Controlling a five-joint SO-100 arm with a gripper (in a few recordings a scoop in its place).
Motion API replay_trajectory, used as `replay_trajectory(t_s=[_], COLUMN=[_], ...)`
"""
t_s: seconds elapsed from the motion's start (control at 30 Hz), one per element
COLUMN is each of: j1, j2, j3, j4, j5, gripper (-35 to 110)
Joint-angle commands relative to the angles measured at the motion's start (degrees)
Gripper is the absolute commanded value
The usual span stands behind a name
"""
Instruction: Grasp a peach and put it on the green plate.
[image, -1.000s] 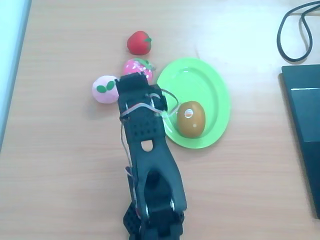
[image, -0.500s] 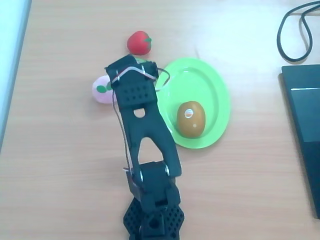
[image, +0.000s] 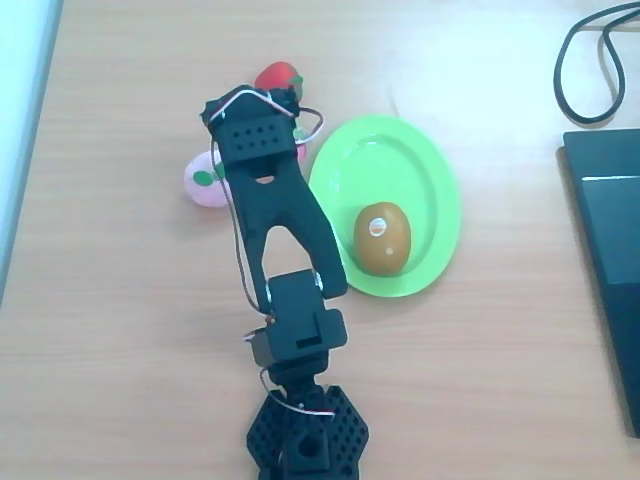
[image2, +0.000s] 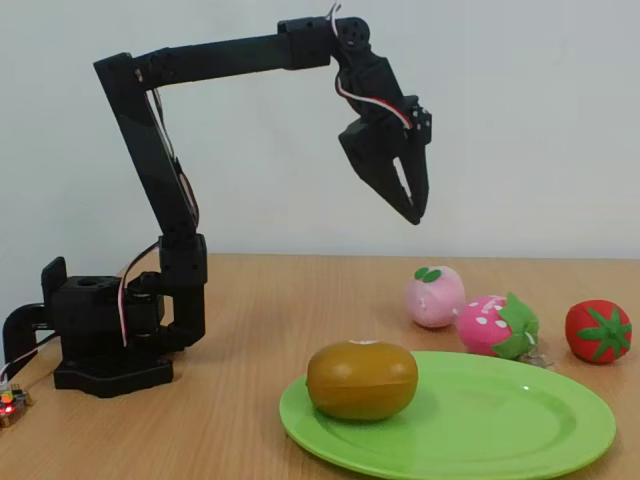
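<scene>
The pale pink peach (image: 203, 181) (image2: 434, 296) lies on the wooden table, left of the green plate (image: 441, 172) (image2: 520, 425); in the overhead view my arm covers its right side. In the fixed view my gripper (image2: 412, 212) hangs high in the air, well above the table and a little left of the peach. Its fingers point down, pressed close together, with nothing held. From overhead the wrist sits over the spot between the peach and the red tomato.
A brown kiwi (image: 381, 238) (image2: 362, 379) lies on the plate. A pink strawberry (image2: 492, 325) and the red tomato (image: 281, 77) (image2: 598, 331) lie beside the peach. A black device (image: 610, 260) and a cable (image: 585, 60) are at the right. The arm base (image: 305, 440) stands near the front edge.
The arm has stretched out. Overhead, the wrist has moved up the picture from over the strawberry to the tomato's edge. The fruits have not moved.
</scene>
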Motion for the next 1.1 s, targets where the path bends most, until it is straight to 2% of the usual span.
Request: replay_trajectory(t_s=[0.0,0.13,0.43,0.57,1.07], j1=[-1.58,-2.02,-2.72,-2.99,-4.04], j2=[-0.97,-3.34,-7.29,-9.40,-17.23], j3=[-1.14,-1.14,-1.49,-1.58,-4.22], j4=[-0.26,-0.18,-0.18,-0.26,-0.97], j5=[-0.62,-0.62,-0.44,-0.44,-0.35], gripper=[3,5,32,40,44])
